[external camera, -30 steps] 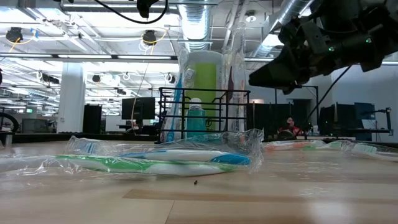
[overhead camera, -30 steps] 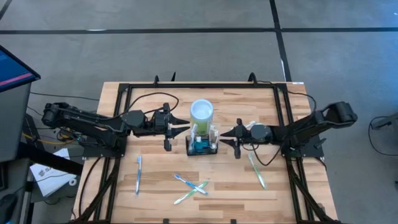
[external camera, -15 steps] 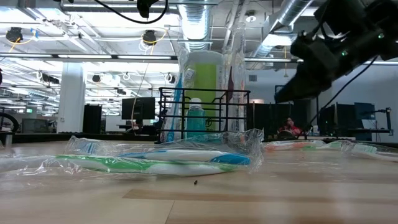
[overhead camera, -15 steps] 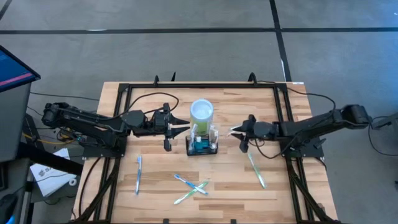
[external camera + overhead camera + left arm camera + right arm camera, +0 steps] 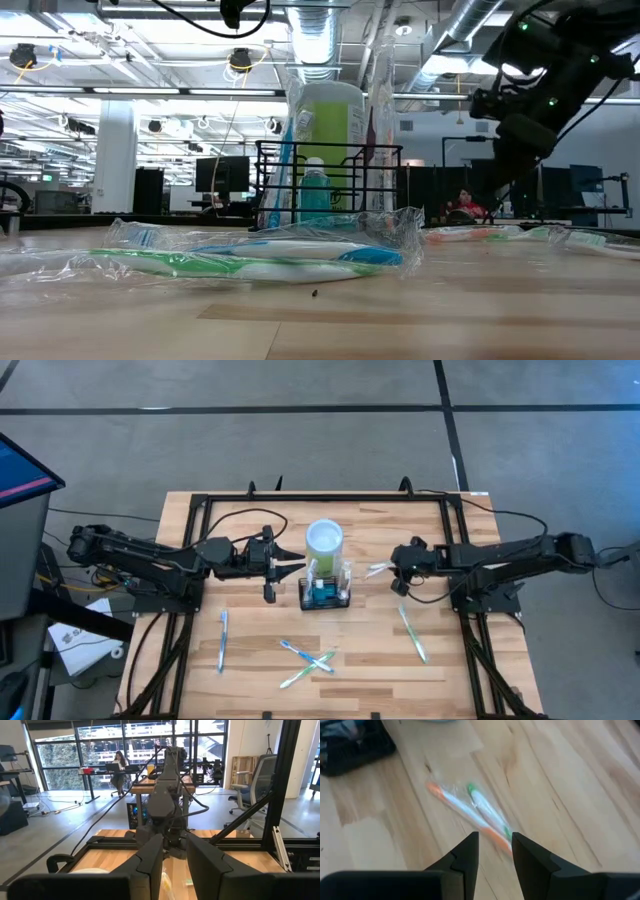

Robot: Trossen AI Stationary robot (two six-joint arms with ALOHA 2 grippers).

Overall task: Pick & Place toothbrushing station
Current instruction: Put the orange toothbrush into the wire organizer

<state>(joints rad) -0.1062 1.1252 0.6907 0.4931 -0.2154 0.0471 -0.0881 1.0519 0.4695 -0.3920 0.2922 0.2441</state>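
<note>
Standing at mid-table, the black wire caddy [image 5: 326, 594] holds a teal bottle [image 5: 315, 195] and wrapped brushes, with the lime-green cup [image 5: 324, 540] touching its far side. Left gripper [image 5: 297, 568] hovers just beside the caddy, fingers [image 5: 150, 865] parted with nothing between them, tips pointing at the caddy and cup. Right gripper [image 5: 396, 574] sits apart on the caddy's other side, fingers [image 5: 465, 855] parted and empty, tips angled down over a wrapped orange-and-green toothbrush pack [image 5: 470, 810] lying just ahead of them on the wood.
</note>
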